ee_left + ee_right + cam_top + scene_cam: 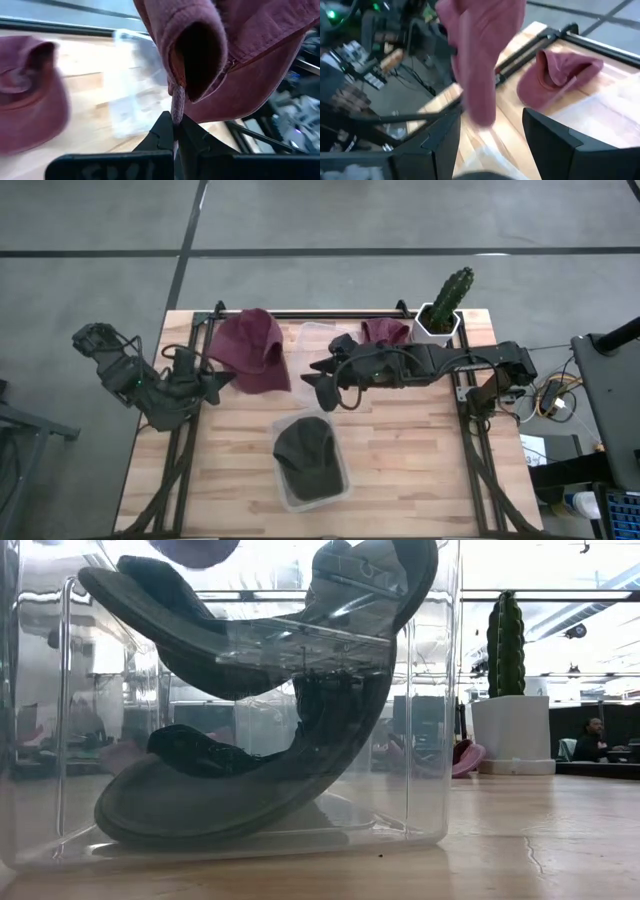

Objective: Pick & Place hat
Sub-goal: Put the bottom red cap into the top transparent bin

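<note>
The maroon cap (252, 351) is dangling above the table's back edge because we're pinching its strap in our left gripper (173, 131), while our right gripper (318, 383) is hanging released nearby.

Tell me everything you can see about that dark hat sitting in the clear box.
The dark hat is a soft, olive-black cloth cap with a rounded crown and a curved brim. It lies inside the clear plastic box near the table's front edge, filling most of it. From table height it sits tilted, its brim curling along the box's floor and its crown leaning up against the wall. Only the box touches it; neither hand is near it.
</note>
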You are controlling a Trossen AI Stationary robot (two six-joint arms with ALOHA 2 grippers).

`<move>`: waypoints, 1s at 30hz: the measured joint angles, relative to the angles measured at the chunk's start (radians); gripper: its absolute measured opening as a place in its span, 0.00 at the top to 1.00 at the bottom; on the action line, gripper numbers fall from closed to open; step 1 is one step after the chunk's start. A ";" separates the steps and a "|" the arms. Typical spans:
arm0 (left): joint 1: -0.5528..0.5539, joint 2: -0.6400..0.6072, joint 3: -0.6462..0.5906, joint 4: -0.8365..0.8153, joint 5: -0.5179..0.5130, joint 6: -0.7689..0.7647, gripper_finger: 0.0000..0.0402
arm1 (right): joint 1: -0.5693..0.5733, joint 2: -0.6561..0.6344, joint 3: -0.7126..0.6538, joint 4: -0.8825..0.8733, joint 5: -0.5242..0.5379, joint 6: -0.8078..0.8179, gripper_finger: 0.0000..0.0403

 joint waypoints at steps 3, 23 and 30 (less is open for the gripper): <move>0.002 0.007 0.000 0.096 -0.021 0.097 0.99 | -0.008 0.000 -0.001 0.062 0.000 -0.020 0.48; 0.029 0.017 0.000 0.182 -0.150 0.228 0.99 | 0.031 0.061 -0.003 0.279 0.081 -0.264 0.48; 0.029 0.017 0.000 0.259 -0.137 0.324 0.99 | 0.034 0.065 -0.003 0.284 0.179 -0.324 0.48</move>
